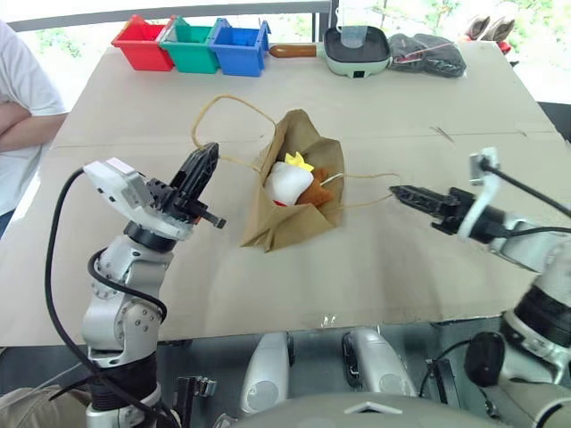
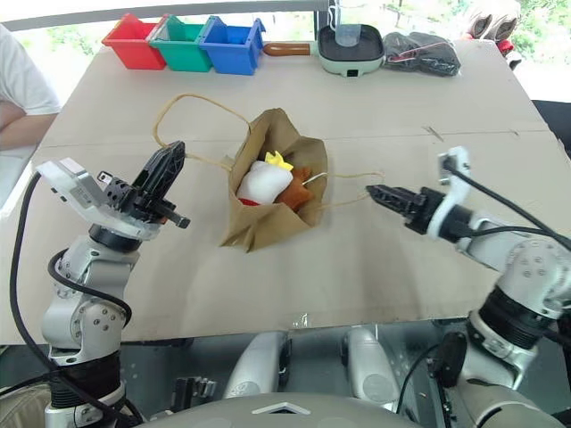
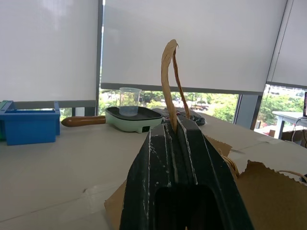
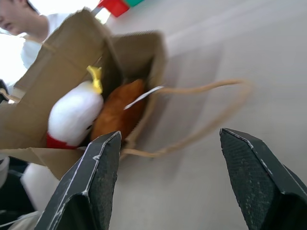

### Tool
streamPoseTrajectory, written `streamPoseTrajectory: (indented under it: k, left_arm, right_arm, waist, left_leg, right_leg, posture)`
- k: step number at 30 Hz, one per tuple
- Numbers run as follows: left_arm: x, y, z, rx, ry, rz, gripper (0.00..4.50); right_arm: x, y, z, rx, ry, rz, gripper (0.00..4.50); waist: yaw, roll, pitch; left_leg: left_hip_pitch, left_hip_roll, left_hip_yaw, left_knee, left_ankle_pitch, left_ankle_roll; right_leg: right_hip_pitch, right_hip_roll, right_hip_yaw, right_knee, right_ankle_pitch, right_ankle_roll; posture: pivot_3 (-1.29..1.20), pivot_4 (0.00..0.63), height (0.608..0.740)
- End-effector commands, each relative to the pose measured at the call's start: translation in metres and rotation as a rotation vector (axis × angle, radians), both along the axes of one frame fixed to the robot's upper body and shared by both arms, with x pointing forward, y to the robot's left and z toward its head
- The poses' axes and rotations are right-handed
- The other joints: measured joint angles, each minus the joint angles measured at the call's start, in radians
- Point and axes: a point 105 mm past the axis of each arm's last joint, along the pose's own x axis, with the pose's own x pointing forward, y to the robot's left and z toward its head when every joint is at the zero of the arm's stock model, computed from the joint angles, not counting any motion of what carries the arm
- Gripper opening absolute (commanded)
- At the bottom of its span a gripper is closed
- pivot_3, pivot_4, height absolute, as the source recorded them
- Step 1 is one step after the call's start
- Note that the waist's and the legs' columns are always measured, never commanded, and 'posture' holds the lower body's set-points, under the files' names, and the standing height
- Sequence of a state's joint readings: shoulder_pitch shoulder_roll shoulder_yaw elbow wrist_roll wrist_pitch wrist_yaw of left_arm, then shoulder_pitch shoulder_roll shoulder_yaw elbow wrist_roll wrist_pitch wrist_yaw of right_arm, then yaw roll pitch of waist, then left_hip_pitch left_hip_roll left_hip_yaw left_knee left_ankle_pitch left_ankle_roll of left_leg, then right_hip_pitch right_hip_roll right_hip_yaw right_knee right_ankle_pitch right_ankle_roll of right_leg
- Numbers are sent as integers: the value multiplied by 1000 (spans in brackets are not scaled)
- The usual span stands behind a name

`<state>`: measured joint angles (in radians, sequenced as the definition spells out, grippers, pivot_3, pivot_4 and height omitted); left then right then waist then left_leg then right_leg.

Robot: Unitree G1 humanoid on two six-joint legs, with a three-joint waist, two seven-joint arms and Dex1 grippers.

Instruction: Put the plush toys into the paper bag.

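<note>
Both plush toys [image 1: 294, 183] sit in paper bag [image 1: 299, 223]; left gripper [image 1: 203, 167] clamped on a handle [image 3: 169, 81], right gripper [image 4: 168, 158] spread wide, empty.

Cardboard-covered desk [image 1: 401, 267] carries a paper bag [image 1: 294, 209] lying at centre. Along the far edge stand red [image 1: 143, 42], green [image 1: 191, 45] and blue bins [image 1: 239, 47], a pale green pan [image 1: 355, 49] and a dark cloth bundle [image 1: 428, 53].
</note>
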<state>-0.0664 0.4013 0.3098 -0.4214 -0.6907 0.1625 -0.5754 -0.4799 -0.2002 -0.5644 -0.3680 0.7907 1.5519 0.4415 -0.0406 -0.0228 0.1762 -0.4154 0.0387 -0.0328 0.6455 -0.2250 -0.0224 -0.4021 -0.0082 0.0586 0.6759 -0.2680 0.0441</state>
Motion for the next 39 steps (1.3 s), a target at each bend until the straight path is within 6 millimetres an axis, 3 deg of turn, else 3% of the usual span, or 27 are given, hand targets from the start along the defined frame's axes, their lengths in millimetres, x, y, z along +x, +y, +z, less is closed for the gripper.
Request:
streamPoseTrajectory:
  k: [1, 6, 8, 13, 17, 20, 25, 29, 31, 33, 38, 39]
  left_arm:
    - [-5, 0, 10, 16, -43, -1, 0]
    - [-6, 1, 12, 16, -47, 10, 0]
    - [-5, 3, 14, 14, -53, 21, 0]
    - [10, 16, 34, 10, -71, 74, 0]
    - [27, 24, 49, 24, -73, 105, 0]
    - [40, 19, 34, 95, -3, 80, 0]
    - [48, 17, 37, 110, -12, 55, 0]
    - [54, 16, 20, 213, 34, 28, 0]
    - [54, 15, 13, 231, 66, -8, 0]
    - [54, 15, 18, 261, 32, -27, 0]
    - [59, 20, 32, 249, -6, -42, 0]
    - [60, 22, 33, 240, -2, -33, 0]
  right_arm:
    - [15, 13, 12, 59, -72, -11, 3112]
    - [17, 28, 28, 116, -169, 44, 961]
    - [11, 36, 56, 228, -305, 94, 80]
    - [-12, 57, 120, 351, -536, 254, 80]
    - [-23, 70, 150, 338, -637, 311, 80]
    - [-22, 73, 129, 215, -602, 317, 80]
    - [-30, 76, 127, 115, -640, 323, 80]
    - [-29, 81, 109, -19, -640, 322, 80]
    - [-28, 81, 114, -24, -670, 307, 596]
    - [-25, 78, 118, -31, -689, 289, 1384]
    - [-9, 72, 115, -67, -672, 210, 3715]
    - [-9, 69, 117, -41, -675, 206, 3497]
  waist:
    - [1, 0, 0]
    - [2, 0, 0]
    - [2, 0, 0]
    - [1, 1, 1]
    - [0, 1, 1]
    - [2, 0, 0]
    - [1, 0, 1]
    - [-2, 0, 1]
    - [-2, 1, 1]
    - [0, 1, 1]
    - [5, 0, 1]
    - [4, 0, 1]
  left_leg:
    - [0, 0, 0, 0, 0, 0]
    - [0, 0, -1, 0, 0, 0]
    - [-1, 0, 0, 0, 0, 0]
    - [0, 0, -1, -1, 0, 0]
    - [-1, 0, -1, 0, 0, 0]
    - [-1, 0, -1, -1, 0, 0]
    - [-4, -1, 0, -3, 0, 0]
    - [-3, 0, -1, -3, 0, 0]
    - [-3, 0, 0, -4, 0, 0]
    - [-3, 0, 0, -4, 0, 0]
    - [-4, 0, 0, -3, 0, 0]
    - [-4, 0, 0, -3, 0, 0]
  right_leg:
    - [0, 0, 0, 0, 0, 0]
    - [0, 0, -1, -1, 0, 0]
    - [0, -1, -1, -1, 0, 0]
    - [0, 0, -1, 0, 0, 0]
    - [-1, 0, -2, 1, 0, 0]
    - [-1, 0, -2, 0, 0, 0]
    - [-3, -2, -1, -3, 0, 0]
    - [-3, -1, -2, -3, 0, 0]
    - [-3, -1, -1, -3, 0, 0]
    - [-4, -1, -1, -2, 0, 0]
    - [-4, -1, -1, -2, 0, 0]
    - [-4, -1, -1, -2, 0, 0]
  posture:
    - [0, 150, 740]
    - [0, 150, 740]
    - [0, 150, 740]
    - [0, 150, 740]
    - [0, 150, 740]
    - [0, 150, 740]
    - [0, 150, 740]
    - [0, 150, 740]
    - [0, 150, 740]
    - [0, 150, 740]
    - [0, 150, 740]
    - [0, 150, 740]
